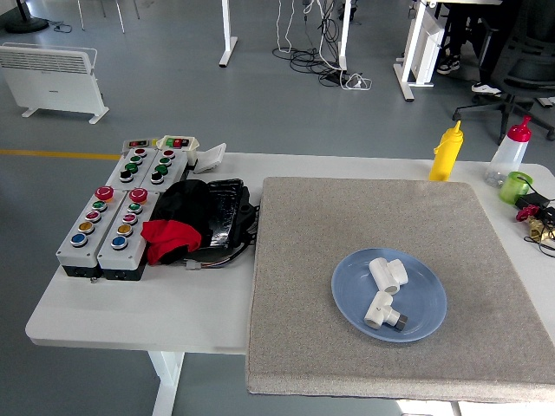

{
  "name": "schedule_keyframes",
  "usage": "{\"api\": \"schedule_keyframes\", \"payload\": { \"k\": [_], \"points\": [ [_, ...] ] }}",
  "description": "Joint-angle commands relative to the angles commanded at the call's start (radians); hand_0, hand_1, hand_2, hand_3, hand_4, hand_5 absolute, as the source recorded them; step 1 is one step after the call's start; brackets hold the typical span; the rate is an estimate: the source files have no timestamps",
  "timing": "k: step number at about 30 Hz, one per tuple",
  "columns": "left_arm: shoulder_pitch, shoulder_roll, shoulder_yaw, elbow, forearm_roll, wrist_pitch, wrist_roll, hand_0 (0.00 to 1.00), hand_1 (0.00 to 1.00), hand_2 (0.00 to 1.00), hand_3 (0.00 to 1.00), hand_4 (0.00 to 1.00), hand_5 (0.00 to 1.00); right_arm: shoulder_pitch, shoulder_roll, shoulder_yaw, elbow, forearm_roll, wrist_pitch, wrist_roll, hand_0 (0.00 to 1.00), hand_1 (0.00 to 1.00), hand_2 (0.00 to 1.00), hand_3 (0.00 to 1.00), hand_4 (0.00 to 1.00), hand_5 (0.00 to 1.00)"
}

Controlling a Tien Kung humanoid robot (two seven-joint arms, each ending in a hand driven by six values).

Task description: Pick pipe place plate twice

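On the grey mat (381, 260) that covers most of the white table (130, 308), a blue plate (429, 303) sits toward the near right, and both white pipes lie on it: one pipe (388, 272) on the plate's far side, a second pipe (381, 309) just nearer, the two close together, though I cannot tell from where I stand whether they touch. The second one has a darker, metal-looking end pointing toward the near right. Neither of the robot's hands can be seen anywhere over the table, so I cannot say how their fingers stand. To the left of the mat, on the bare tabletop, two grey button boxes (104, 230) lie side by side with red, green, yellow and blue buttons, and two smaller ones (147, 165) sit just behind them. Between the boxes and the mat is a heap of black stuff (212, 212) with a red cloth (169, 236) on its near left side (what the black thing is I cannot make out). At the far edge stand a yellow bottle (447, 152) and, further right, a clear bottle (507, 152) with a red cap, with a green cup (517, 186) just beside it.
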Motion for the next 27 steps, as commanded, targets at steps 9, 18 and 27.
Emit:
{"api": "schedule_keyframes", "payload": {
  "k": [9, 18, 27],
  "points": [
    [0.0, -0.002, 0.005, 0.001, -0.011, 0.004, -0.003, 0.656, 0.64, 0.608, 0.613, 0.361, 0.998, 0.005, -0.001, 0.001, 0.0, 0.051, 0.016, -0.003, 0.829, 0.788, 0.809, 0.812, 0.579, 0.512],
    [-0.006, -0.003, 0.012, 0.003, -0.021, 0.004, -0.009, 0.656, 0.639, 0.608, 0.613, 0.36, 0.998, 0.006, 0.001, 0.003, -0.002, 0.065, 0.018, 0.004, 0.824, 0.786, 0.81, 0.809, 0.579, 0.512],
    [-0.019, -0.002, 0.016, 0.004, -0.03, 0.008, -0.012, 0.656, 0.639, 0.608, 0.611, 0.354, 0.998, 0.016, 0.002, 0.011, 0.001, 0.057, 0.008, 0.0, 0.823, 0.786, 0.81, 0.806, 0.575, 0.508]
  ]
}}
